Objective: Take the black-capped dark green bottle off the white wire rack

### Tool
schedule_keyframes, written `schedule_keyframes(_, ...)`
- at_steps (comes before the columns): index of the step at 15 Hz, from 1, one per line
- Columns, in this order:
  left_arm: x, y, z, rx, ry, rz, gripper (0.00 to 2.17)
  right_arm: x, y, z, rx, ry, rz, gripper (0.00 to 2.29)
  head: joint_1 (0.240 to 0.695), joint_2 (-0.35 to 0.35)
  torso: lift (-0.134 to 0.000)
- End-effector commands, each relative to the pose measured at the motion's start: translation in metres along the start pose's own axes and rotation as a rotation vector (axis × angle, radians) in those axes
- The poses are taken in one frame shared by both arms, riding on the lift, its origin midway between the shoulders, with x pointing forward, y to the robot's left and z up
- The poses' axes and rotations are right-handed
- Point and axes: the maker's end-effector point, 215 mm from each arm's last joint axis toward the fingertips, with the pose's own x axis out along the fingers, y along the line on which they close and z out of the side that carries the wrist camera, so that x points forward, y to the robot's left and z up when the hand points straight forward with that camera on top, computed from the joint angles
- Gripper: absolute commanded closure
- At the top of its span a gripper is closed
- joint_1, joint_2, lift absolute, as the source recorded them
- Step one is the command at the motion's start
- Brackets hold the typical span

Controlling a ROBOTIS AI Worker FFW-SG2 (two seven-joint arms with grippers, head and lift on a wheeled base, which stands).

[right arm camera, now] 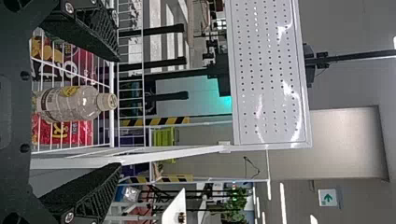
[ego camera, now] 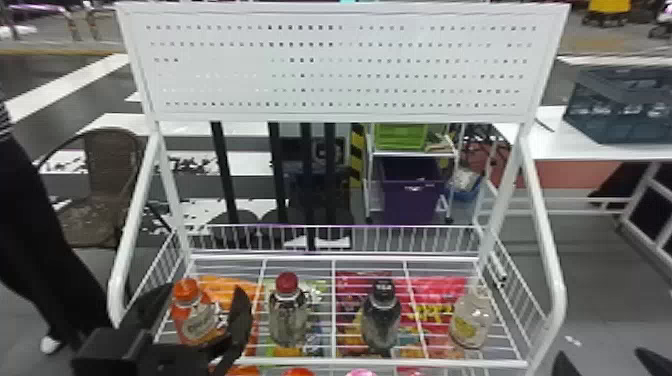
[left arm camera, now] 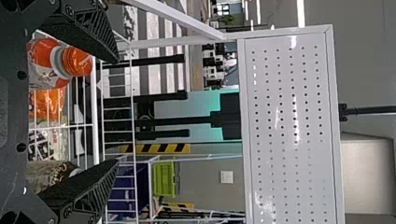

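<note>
1. Target: black-capped dark green bottle (ego camera: 381,322), head view, standing on the white wire rack (ego camera: 300,361), between the red-capped bottle (ego camera: 288,320) and the pale-capped bottle (ego camera: 469,322). Both grippers are well apart from it.
2. Its long axis is upright: cap up, base down on the wires.
3. Left gripper (ego camera: 205,290): jaws spread, nothing clamped. Head view puts it at the orange-capped bottle (ego camera: 194,317), which shows between the fingers; can't tell if they touch.
4. Right gripper (ego camera: 599,356): tips poke in at head view's bottom edge, off the rack's right side. Right wrist view confirms jaws apart, nothing held.
5. Head view gives the whole row of four bottles, plus a dark crate (ego camera: 620,107) on a white table (ego camera: 575,145) at right.
6. Left wrist view gets the orange cap close up and a wall plate (left arm camera: 226,177) on the room's wall.
7. Right wrist view gets the pale-capped bottle's clear shoulder, and a green-arrow sign (right arm camera: 328,198) farther back.
8. Labels: I see light marks on the black cap, too small to make out. The orange-capped bottle has a pale label, the pale-capped one has a yellow patch. Red bag (right arm camera: 63,132) carries big yellow lettering.
</note>
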Motion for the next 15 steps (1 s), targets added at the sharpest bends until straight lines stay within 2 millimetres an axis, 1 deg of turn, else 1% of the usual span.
schedule_keyframes(1,-0.001,-0.001,0.0,0.0,0.001,-0.002,0.14,0.0,0.0,-0.003,-0.002,0.013,0.002,0.09,0.499,0.0,0.0)
schedule_keyframes(10,-0.003,-0.006,0.0,-0.006,0.003,-0.011,0.14,0.0,0.0,-0.003,-0.003,0.014,-0.001,0.09,0.499,0.0,0.0)
schedule_keyframes(11,-0.003,-0.006,0.0,-0.007,0.001,-0.012,0.14,0.0,0.002,-0.008,-0.002,0.022,0.001,0.09,0.499,0.0,0.0)
schedule_keyframes(12,-0.003,-0.007,0.0,-0.006,0.001,-0.012,0.14,0.001,0.006,-0.019,0.004,0.038,0.007,0.09,0.499,0.0,0.0)
schedule_keyframes(14,-0.004,-0.009,0.0,-0.009,0.002,-0.017,0.14,0.003,0.026,-0.048,0.012,0.07,0.037,0.09,0.499,0.0,0.0)
schedule_keyframes(15,-0.004,-0.011,0.0,-0.009,0.003,-0.019,0.14,0.006,0.035,-0.059,0.009,0.071,0.051,0.09,0.499,0.0,0.0)
